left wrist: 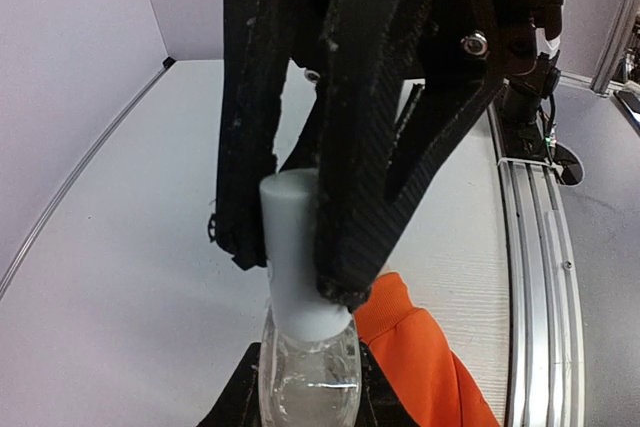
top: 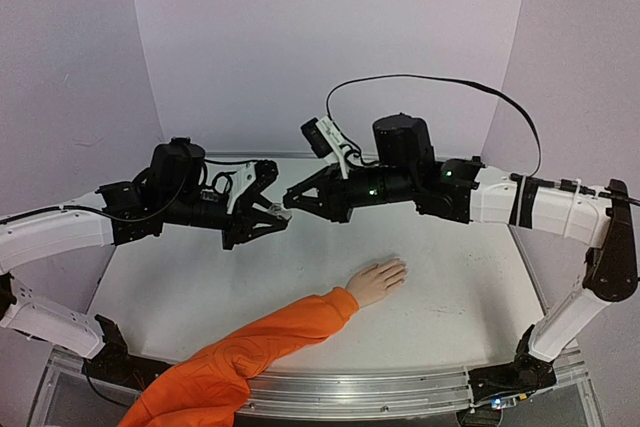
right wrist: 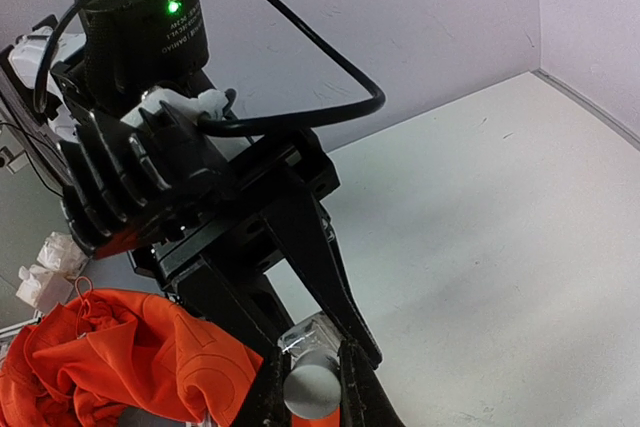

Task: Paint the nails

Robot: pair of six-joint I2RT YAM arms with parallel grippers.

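Pale lilac walls [top: 330,37] are enclosing a white desk [top: 470,277], where an orange sleeve [top: 270,342] is lying with a small peach dummy hand [top: 375,284] poking out of it. Above and behind the hand, the left tool [top: 276,215] is pinching a clear bottle [left wrist: 308,377], while the right tool [top: 300,203] is clamping its white cap [left wrist: 295,247]. The nails [top: 400,269] are sitting at the hand's fingertips, skin-coloured and barely showing. They are likely behaving as stiff, smooth plastic on a light hand, so I am judging a soft brush stroke best, with any steadying hold going on the wrist.
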